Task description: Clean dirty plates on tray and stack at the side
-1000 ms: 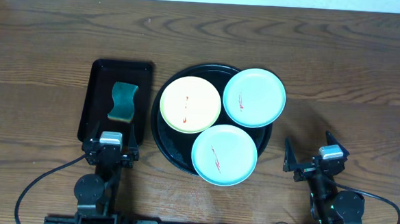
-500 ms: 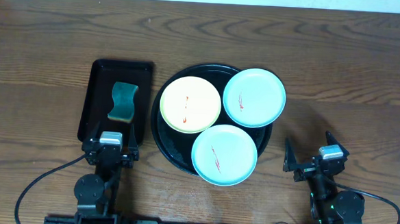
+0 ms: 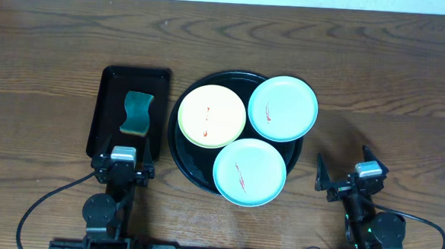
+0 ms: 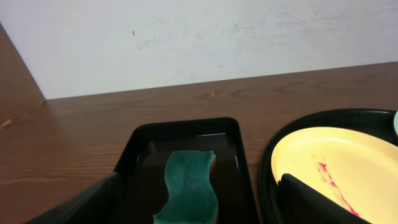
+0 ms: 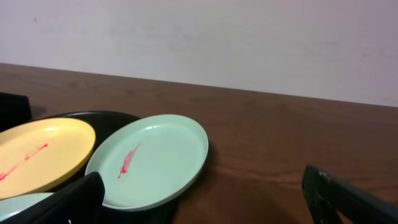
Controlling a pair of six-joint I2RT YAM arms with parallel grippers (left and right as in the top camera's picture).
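A small round pale yellow plate (image 3: 211,116), a far pale mint-blue plate (image 3: 283,108) and a near pale mint-blue plate (image 3: 249,172), all red-smeared, are carried on the large round glossy black tray (image 3: 182,159), set on the brown wooden surface (image 3: 377,79). The left gripper (image 3: 123,163) and right gripper (image 3: 347,175) are parked at the near edge, jaws of both spread, nothing pinched.

Overhead I get bright, even light and sharp wood grain; a faint shadow lies right of the tray (image 3: 186,157); both wrist views are dimmer, softer, with blurred bottom corners.
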